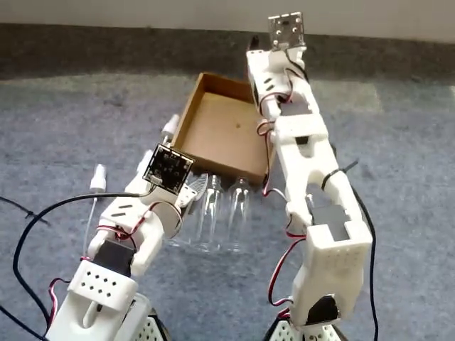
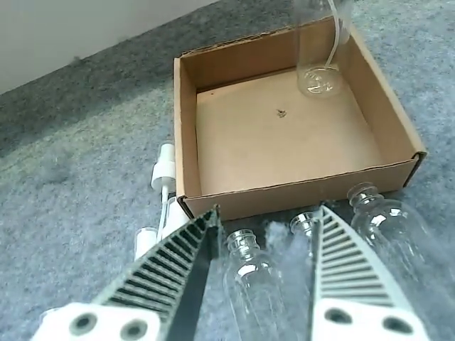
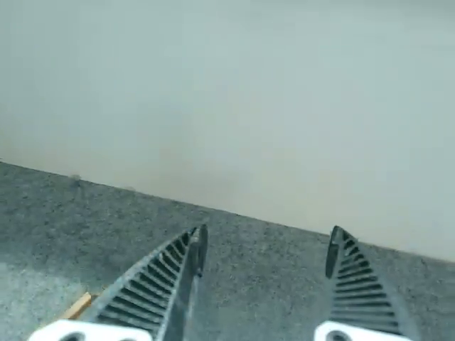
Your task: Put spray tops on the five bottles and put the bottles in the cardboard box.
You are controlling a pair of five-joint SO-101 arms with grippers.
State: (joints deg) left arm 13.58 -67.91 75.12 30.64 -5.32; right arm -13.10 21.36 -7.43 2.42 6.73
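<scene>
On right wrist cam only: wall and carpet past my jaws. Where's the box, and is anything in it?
Observer: The box is behind your jaws. The right arm stretches over its right wall.
Operator: Anything in it?
Observer: One bottle, at the far wall.
Operator: The rest?
Observer: Three topless bottles lie on the carpet along the box's near wall.
</scene>
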